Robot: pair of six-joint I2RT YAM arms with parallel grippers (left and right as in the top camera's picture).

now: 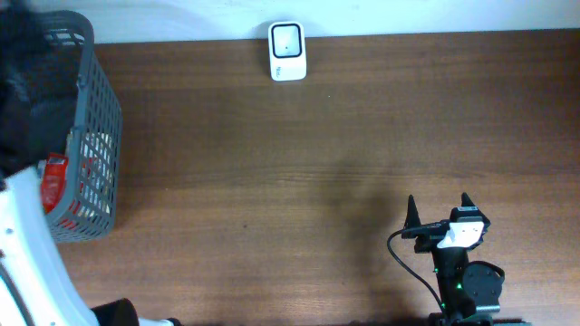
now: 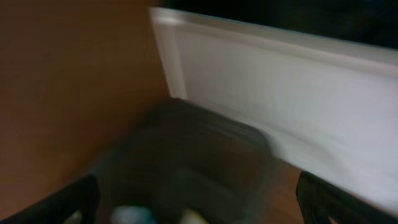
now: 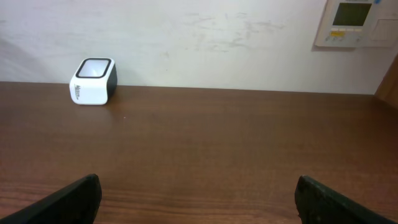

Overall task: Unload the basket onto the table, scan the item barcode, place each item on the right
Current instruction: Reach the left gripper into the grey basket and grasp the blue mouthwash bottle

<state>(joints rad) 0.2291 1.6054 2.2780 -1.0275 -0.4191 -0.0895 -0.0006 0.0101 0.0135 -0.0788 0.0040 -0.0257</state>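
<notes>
Overhead, your left claw hung wide over the grey basket at ten o'clock, where a red pack, likely the item to scan, lay among paler goods too blurred to name. Your right claw stood wide and empty at five o'clock. You would do well to drop straight in, clear of the mesh, before carrying anything to the scanner at twelve on the desk.
</notes>
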